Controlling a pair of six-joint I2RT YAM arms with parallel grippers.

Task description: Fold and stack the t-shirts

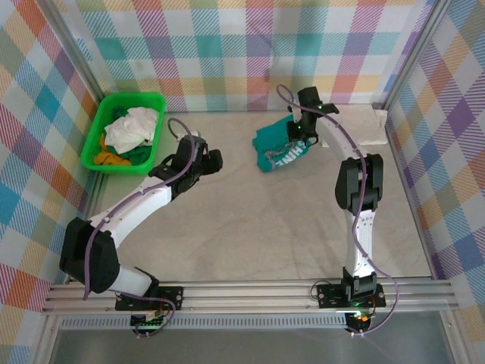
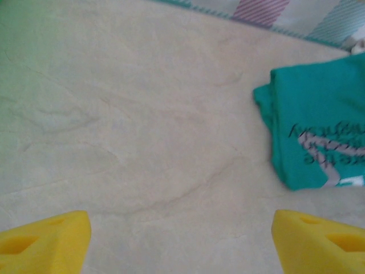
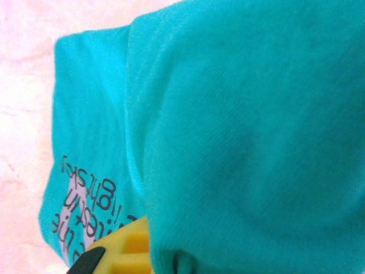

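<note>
Teal t-shirt (image 1: 282,148) hangs far-centre over the desk (image 1: 250,227), soft knit jersey bundled into a rough, lumpy rectangle, edges uneven. The right pincer (image 1: 301,130) is raised above the desk, clenched on the cloth; in the right wrist view the fabric bunches in smooth rounded folds over a yellow plastic finger. The print is a pale grey-white block with thin dark lettering, seen upside down and too skewed to read safely.

The left pincer (image 2: 182,242) is released, its blocky yellow fingertips spread wide over bare desk, well apart from the shirt. The desk top is matte, pale beige, faintly veined like stone.

Far left, a glossy green plastic basket (image 1: 97,129) holds crumpled white (image 1: 132,125), orange (image 1: 106,159) and green (image 1: 140,154) t-shirts. In the far right corner, a cream t-shirt (image 1: 371,125) lies folded flat.
</note>
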